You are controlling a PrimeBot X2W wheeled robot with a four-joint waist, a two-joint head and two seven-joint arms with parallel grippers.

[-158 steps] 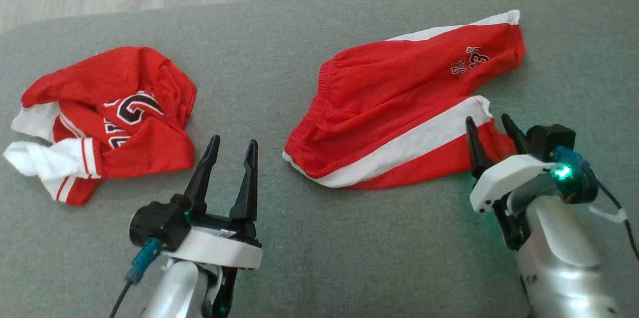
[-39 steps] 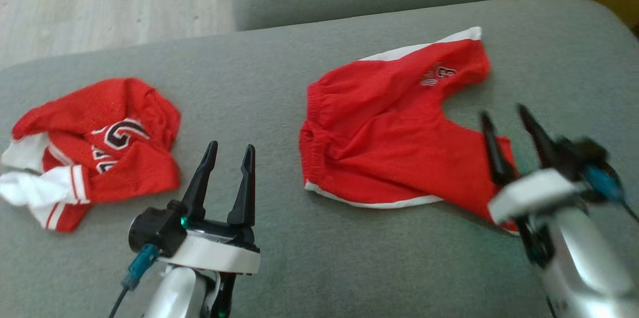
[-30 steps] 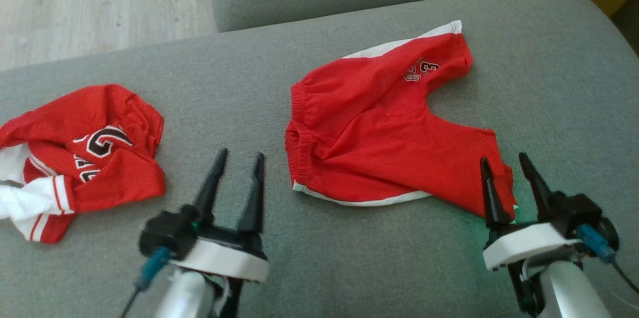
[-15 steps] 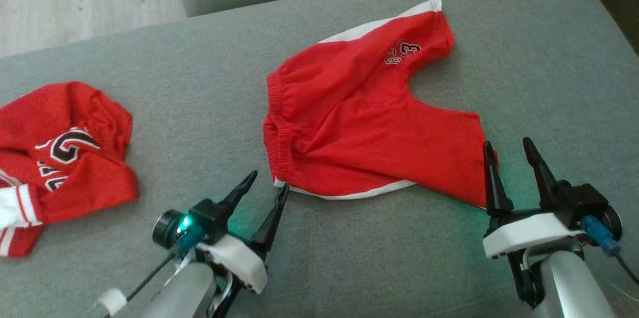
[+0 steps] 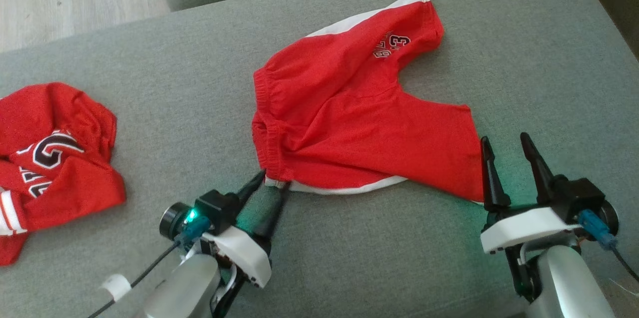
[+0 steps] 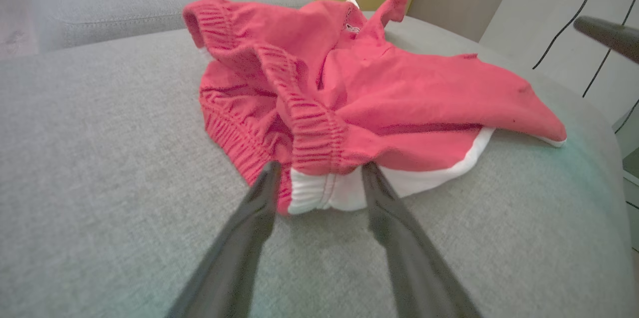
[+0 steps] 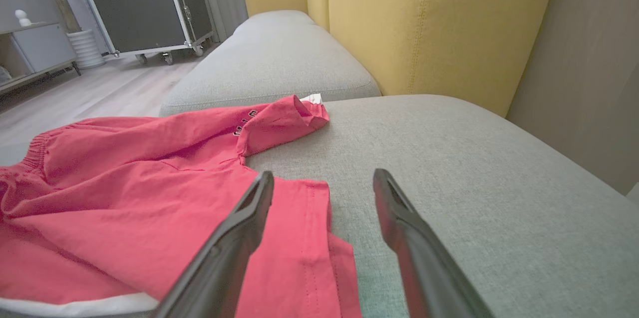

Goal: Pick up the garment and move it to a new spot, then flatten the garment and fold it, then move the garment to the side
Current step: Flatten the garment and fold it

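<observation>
Now that your left gripper has moved down to straddle the white waistband corner of the red shorts lying on the sofa cushion, both it and the right gripper at the leg hem unclenched, clamping looks next.

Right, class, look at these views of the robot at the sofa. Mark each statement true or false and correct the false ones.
1. The red shorts lie on a grey sofa cushion. True.
2. The left gripper is shut tight on the waistband. False: its jaws stand open, one tip on each side of the white waistband corner.
3. The right gripper is open at a leg hem of the shorts. True.
4. A crumpled red jersey lies to the robot's right of the shorts. False: it lies to their left.
5. The printed number is on the leg nearer the robot. False: it is on the farther leg.
</observation>
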